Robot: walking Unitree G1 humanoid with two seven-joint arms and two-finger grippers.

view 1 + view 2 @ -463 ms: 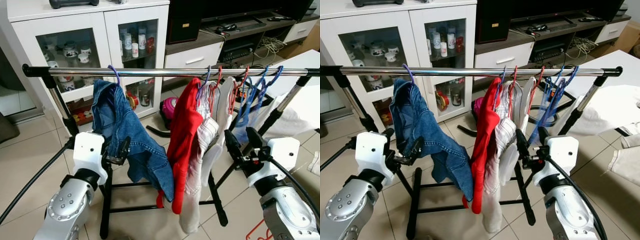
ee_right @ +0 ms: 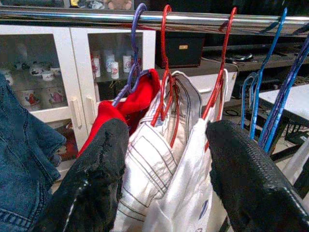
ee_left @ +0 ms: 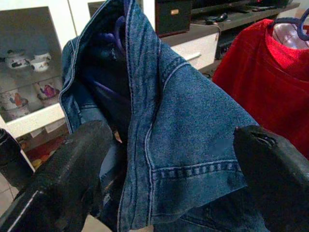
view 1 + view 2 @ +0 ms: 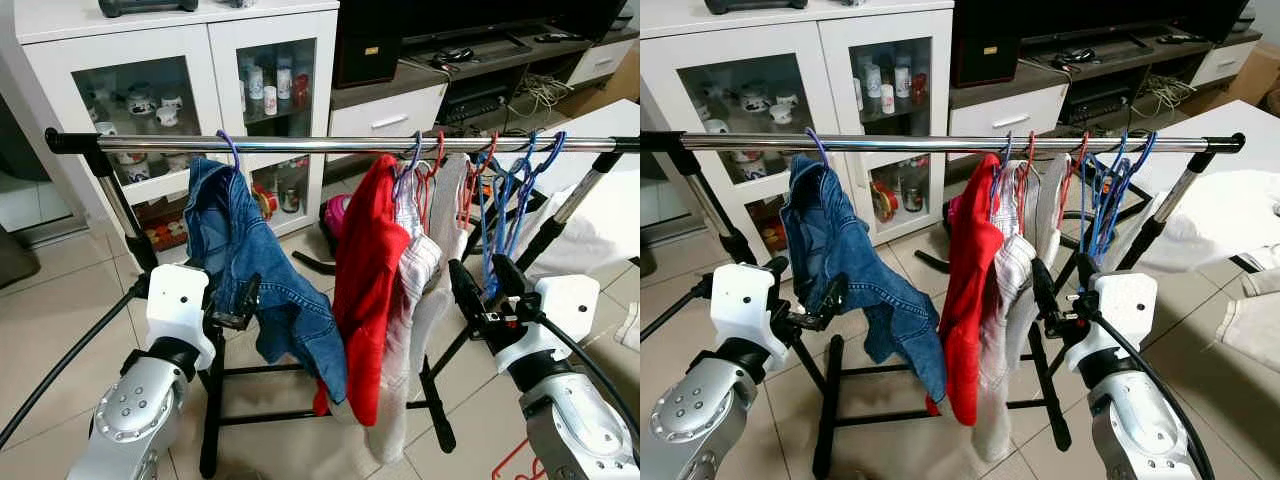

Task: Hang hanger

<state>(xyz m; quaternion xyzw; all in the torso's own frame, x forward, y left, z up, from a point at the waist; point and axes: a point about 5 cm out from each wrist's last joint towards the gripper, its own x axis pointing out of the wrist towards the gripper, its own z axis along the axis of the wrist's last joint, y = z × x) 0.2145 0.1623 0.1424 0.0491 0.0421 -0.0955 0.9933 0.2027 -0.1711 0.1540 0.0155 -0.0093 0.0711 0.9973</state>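
Note:
A chrome rail (image 4: 330,144) runs across on a black stand. On it a purple hanger (image 4: 232,150) carries a blue denim garment (image 4: 262,280). Right of that hang a red shirt (image 4: 362,290) on a purple hanger, a striped white shirt (image 4: 415,265) and a plain white one on red hangers (image 4: 438,150), then several bare blue hangers (image 4: 515,190). My left gripper (image 4: 238,303) is open just in front of the denim (image 3: 188,145), fingers (image 3: 72,179) either side of its fold. My right gripper (image 4: 482,285) is open in front of the white shirts (image 2: 164,179) with nothing held.
A white glass-door cabinet (image 4: 190,90) with cups and jars stands behind the rail. A dark TV bench (image 4: 470,70) is at the back right, a pink round object (image 4: 340,215) on the tiled floor, and white cloth (image 4: 610,215) lies at the right.
The blue hangers have swung back to hang straight down, and the red and white shirts have shifted slightly. Both grippers stay where they were.

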